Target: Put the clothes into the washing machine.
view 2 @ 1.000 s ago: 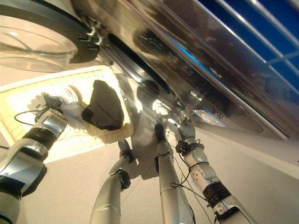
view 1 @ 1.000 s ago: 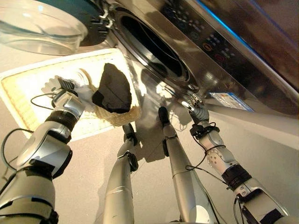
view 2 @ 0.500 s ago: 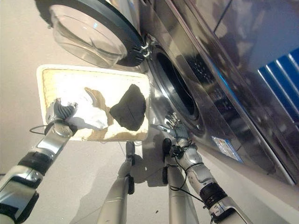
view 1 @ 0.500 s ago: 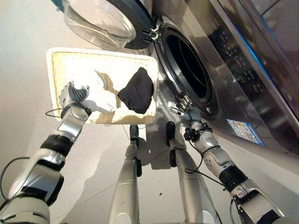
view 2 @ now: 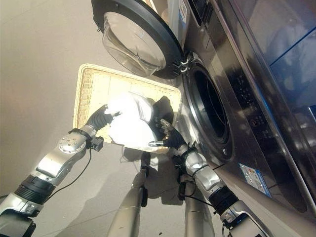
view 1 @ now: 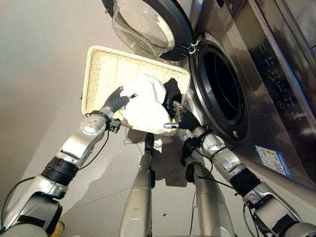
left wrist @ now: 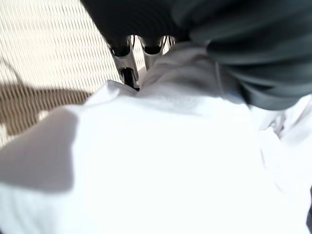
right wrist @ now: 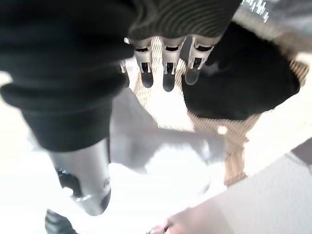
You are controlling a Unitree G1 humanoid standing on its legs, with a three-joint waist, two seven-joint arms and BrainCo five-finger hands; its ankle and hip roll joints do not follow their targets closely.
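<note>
The left hand (view 1: 118, 100) is buried in a bundle of white cloth (view 1: 144, 102) lifted above the wicker basket (view 1: 106, 74); its fingers (left wrist: 127, 62) curl into the fabric, clamped on it. The right hand (view 1: 178, 116) reaches over the basket's near right corner with fingers (right wrist: 165, 66) straight and spread, holding nothing, just beside the white cloth and over a dark garment (right wrist: 239, 80) lying at the basket's right edge. Right of the basket, the washing machine (view 1: 266, 64) stands with its round door (view 1: 148, 24) swung wide to the far left, leaving the drum opening (view 1: 222, 91) unobstructed. Bare floor (view 1: 39, 98) lies left of the basket.
</note>
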